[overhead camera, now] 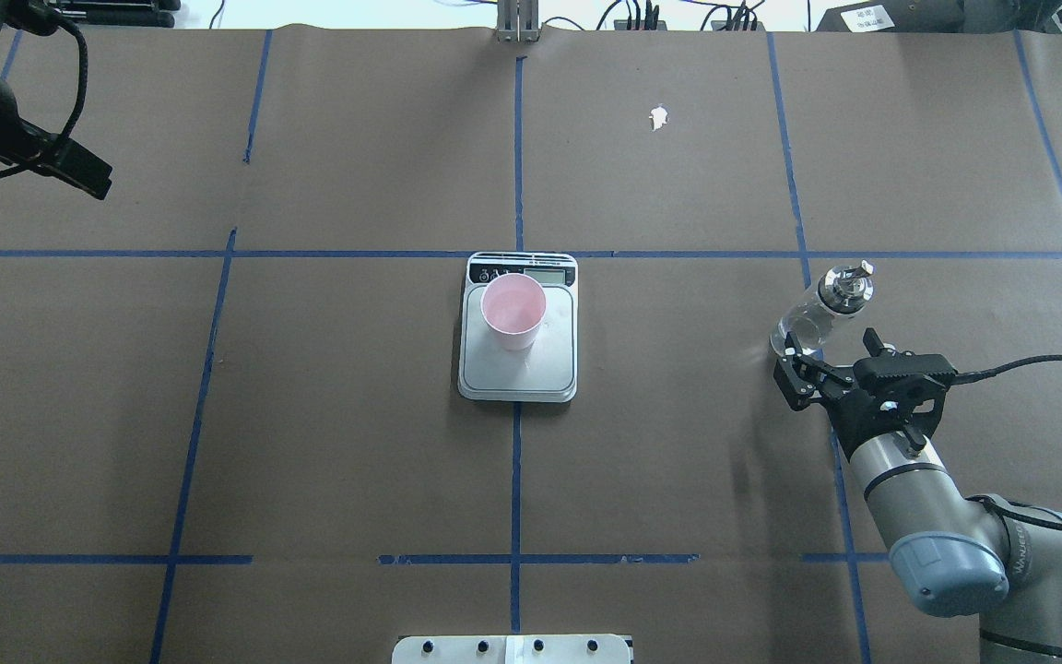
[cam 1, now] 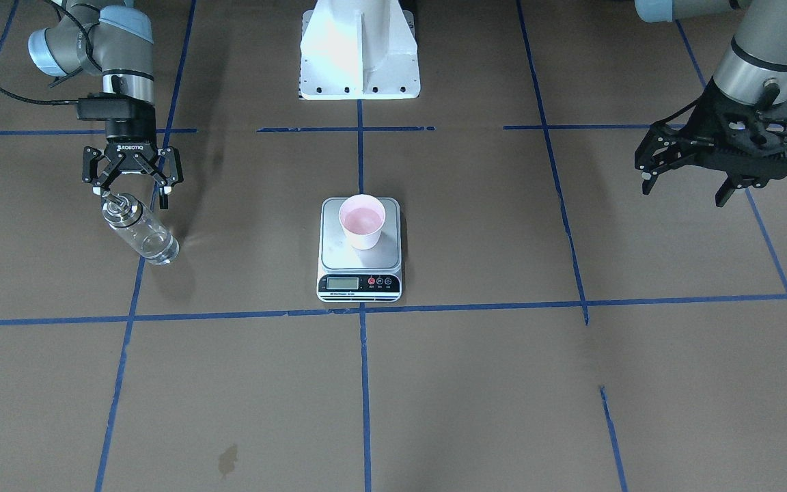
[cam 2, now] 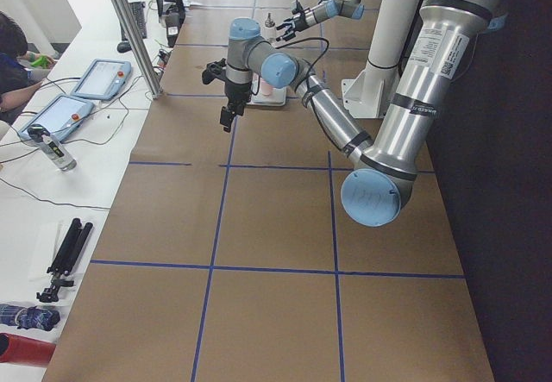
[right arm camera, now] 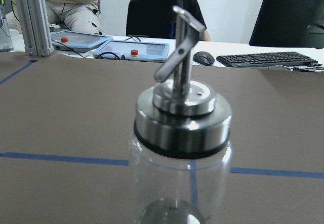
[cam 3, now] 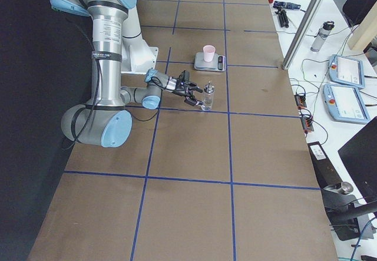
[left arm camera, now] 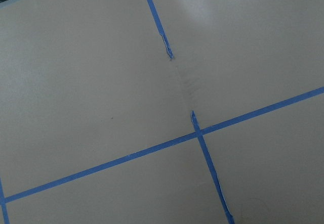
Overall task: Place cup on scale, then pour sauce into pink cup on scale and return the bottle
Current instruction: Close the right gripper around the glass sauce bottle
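Right gripper (cam 1: pixel 132 195): we find its jaws spread wide and gripping nothing. It sits low at the robot's side of the clear glass cylindrical bottle with the shiny silver cap and pour spout (cam 1: pixel 139 231). The fingertips (cam 1: pixel 164 199) stand to either side of the cap; we cannot tell whether either touches the glass. The right wrist view shows the cap and spout close ahead and centred, with no finger in the picture.

The bottle stands upright on the brown paper-covered table (cam 1: pixel 503 383), with its base at a blue tape line (cam 1: pixel 117 383) of the grid on the robot's right side.

A broad stretch of bare paper lies between the bottle and the flat rectangular scale with the silver-grey steel platform (cam 1: pixel 339 254). The scale lies across the centre tape line, its black display strip toward the operators' side, just short of the cross line. The small tapered pink cup (cam 1: pixel 362 222) stands upright about mid-platform, with bare steel showing beside it.

Left gripper (cam 1: pixel 684 193): its jaws are apart and hold nothing. It hangs above the table, well apart from the scale, with open paper between them.

The white robot base (cam 1: pixel 359 55) stands beyond the scale, on the centre line.
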You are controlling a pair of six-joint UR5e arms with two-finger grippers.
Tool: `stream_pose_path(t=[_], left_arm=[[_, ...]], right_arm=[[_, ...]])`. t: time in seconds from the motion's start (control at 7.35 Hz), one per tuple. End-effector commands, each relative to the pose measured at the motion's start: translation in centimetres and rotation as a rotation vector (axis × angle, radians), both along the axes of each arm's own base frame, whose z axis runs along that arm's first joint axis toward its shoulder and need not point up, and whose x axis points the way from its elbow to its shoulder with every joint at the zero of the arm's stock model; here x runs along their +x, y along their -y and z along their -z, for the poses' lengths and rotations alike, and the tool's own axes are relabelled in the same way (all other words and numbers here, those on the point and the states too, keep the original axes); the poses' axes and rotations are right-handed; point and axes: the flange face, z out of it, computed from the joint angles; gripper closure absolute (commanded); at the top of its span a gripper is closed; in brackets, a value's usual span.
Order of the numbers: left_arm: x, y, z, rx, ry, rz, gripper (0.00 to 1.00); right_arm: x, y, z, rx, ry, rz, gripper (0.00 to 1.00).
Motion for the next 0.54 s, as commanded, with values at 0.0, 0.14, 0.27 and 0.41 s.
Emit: stream_pose_path(t=[0.0,0.14,0.27,0.41], left_arm=[[0.02,0.03,-0.02,-0.001,0.0,0.001,0.0],[0.02,0.03,-0.02,-0.001,0.0,0.001,0.0],[0.03,0.06,0.09,0.0,-0.002,0.002,0.0],[0.02,0.04,0.23,0.003,-0.003,0.002,0.0]], right_arm=[[-0.41,1.01,-0.49,0.0,-0.026,-0.005,0.0],[-0.18,1.32,-0.5,-0.001,-0.027,-0.011,0.0],[-0.11,1.45,-0.65,-0.001,-0.03,-0.014,0.0],[-0.21,1.84,-0.17,0.0,-0.023,-0.02,0.0]])
